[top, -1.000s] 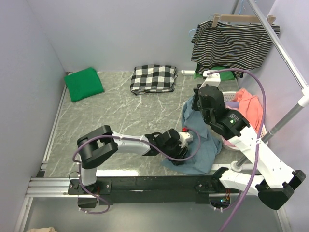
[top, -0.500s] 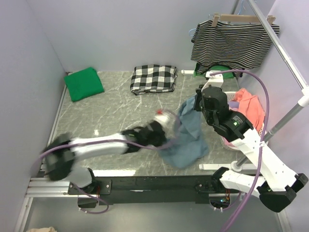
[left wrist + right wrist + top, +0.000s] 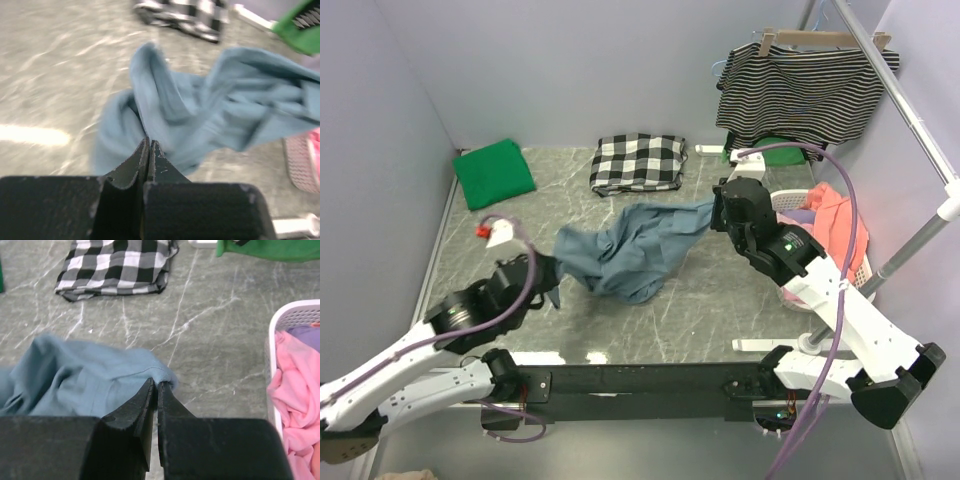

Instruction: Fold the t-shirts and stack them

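Observation:
The slate-blue t-shirt (image 3: 625, 250) hangs bunched and stretched across the middle of the table between my two grippers. My left gripper (image 3: 554, 270) is shut on its left end, and in the left wrist view (image 3: 149, 143) the jaws are pressed together with blue cloth (image 3: 215, 115) spreading out beyond them. My right gripper (image 3: 714, 212) is shut on the shirt's right edge; the right wrist view (image 3: 156, 385) shows the hem (image 3: 162, 374) pinched at the tips. A bright green t-shirt (image 3: 495, 172) lies folded at the back left corner.
A black-and-white checked cloth (image 3: 638, 162) lies folded at the back middle. A striped top (image 3: 805, 90) hangs from a rail at the back right, green cloth (image 3: 775, 147) below it. A white basket (image 3: 788, 203) holding pink clothes (image 3: 835, 225) stands at the right.
My left gripper shut on the blue shirt and swung from the right part of the table to the left, pulling the shirt out sideways. My right gripper kept its hold and shifted slightly left.

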Motion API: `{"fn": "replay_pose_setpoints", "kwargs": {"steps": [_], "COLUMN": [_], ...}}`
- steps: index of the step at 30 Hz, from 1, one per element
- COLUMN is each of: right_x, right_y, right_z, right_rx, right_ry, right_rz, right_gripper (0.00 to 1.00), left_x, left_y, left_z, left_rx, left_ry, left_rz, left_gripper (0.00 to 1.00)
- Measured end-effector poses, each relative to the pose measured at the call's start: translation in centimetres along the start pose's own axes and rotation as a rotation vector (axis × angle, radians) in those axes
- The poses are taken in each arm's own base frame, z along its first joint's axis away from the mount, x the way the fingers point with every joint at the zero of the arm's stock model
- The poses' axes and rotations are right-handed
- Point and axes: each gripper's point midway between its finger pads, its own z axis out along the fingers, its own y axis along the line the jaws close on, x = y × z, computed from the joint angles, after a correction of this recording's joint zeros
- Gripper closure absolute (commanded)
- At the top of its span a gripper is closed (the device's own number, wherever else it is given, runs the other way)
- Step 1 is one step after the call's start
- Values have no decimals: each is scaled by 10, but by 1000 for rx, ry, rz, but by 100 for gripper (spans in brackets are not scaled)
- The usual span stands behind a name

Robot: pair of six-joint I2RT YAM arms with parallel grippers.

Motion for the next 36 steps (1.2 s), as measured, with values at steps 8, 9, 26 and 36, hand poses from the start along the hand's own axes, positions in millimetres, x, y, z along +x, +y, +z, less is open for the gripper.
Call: {"fn": "replay_pose_setpoints", "kwargs": {"steps": [8,9,26,36], "right_x": [-5,-4,-5,94], "right_y": [-12,-11,-8,-2], "right_z": [26,35,221,146], "right_rx": [117,129,172,-18], "right_ry": [-10,-1,184,367], "right_rz": [-11,-16,10,65], "right_gripper": [92,92,23,25], "left_x": [-25,-25,-28,3], "left_y": [54,57,63,33], "left_z": [-37,-37,24,151], "left_rx": [-99,-114,-401,-325], "left_ry": [-74,-77,-107,116], "left_rz": [-124,-125,33,118], "left_gripper": [99,99,4,17]}}
